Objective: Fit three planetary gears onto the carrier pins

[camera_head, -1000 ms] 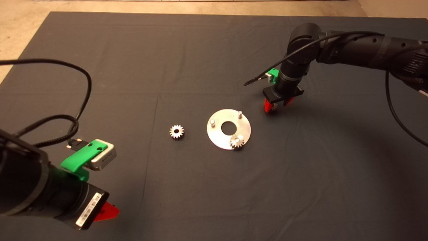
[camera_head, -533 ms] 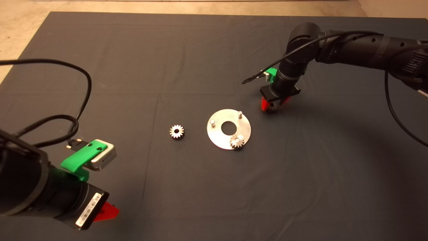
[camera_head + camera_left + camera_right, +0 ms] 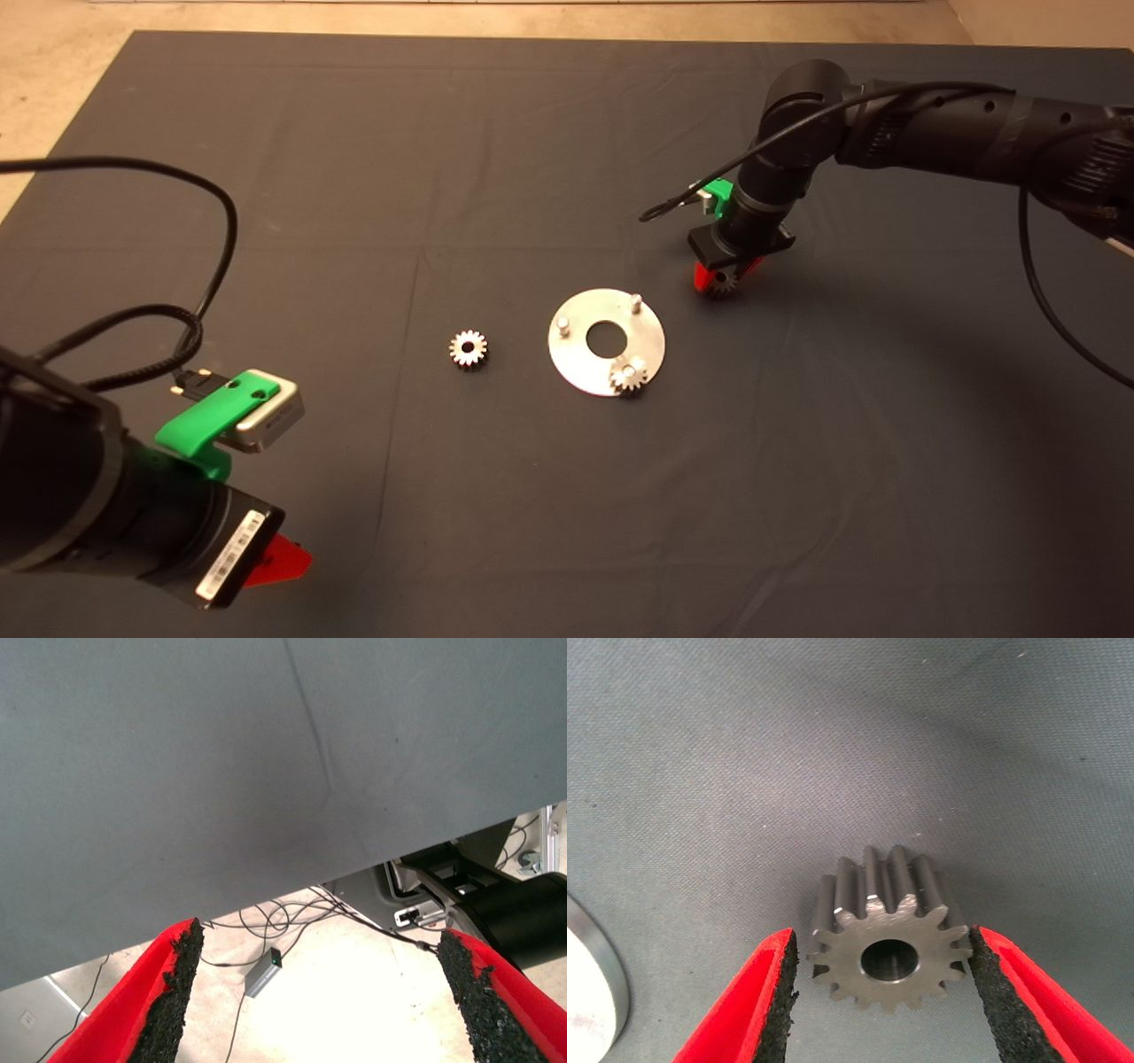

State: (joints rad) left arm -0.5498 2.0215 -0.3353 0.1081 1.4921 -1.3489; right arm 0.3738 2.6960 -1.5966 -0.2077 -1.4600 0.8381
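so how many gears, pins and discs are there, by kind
gears: 3, one on a pin, one loose on the mat, one between the right hand's fingers
pins: 3, two bare
disc: 1
total: 7

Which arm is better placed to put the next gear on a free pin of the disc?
The right: its gripper is closing on a gear beside the disc. The left gripper is parked open at the mat's near edge.
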